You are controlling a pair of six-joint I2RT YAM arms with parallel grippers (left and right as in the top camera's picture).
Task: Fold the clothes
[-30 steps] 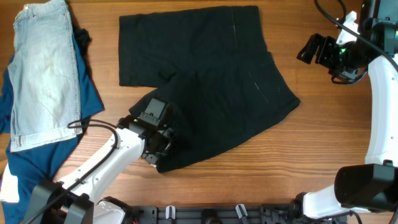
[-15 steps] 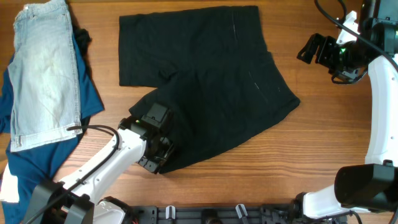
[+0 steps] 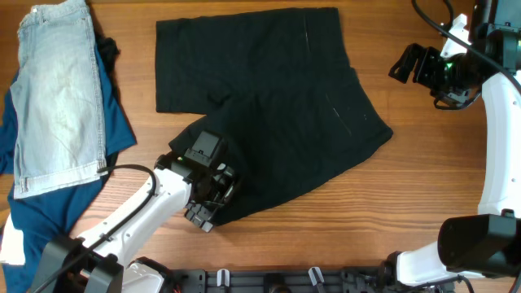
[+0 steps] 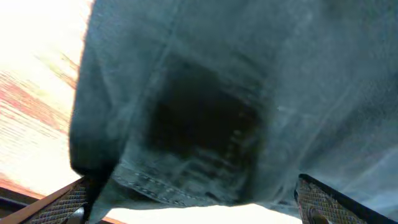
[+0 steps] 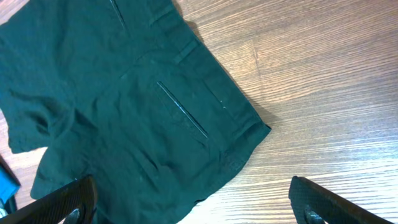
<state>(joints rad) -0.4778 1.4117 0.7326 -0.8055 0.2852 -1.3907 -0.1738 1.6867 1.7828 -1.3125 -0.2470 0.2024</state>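
Left end effector (image 3: 214, 198): at the near corner of the lower leg's hem. Its jaws are spread wide, not clamped. In the wrist view the fingers (image 4: 67, 202) sit at the two lower corners, with dark cloth and a stitched hem between them. Contact with the cloth cannot be told.
Deep blue garment (image 3: 50, 205): near left, lying partly under the denim.
Tabletop (image 3: 423, 191): wood grain, bare to the right of the shorts.
Black shorts (image 3: 269, 98): spread flat at the centre of the tabletop. One leg angles toward the near left, the other runs along the far edge. The waistband is on the right side.
Waistband corner (image 5: 249, 127): lies flat, with a slit pocket just inside it.
Pale denim shorts (image 3: 57, 98): far left, apart from the black shorts.
Right end effector (image 3: 405, 63): far right, over bare wood beside the waistband. Its jaws are apart and hold nothing.
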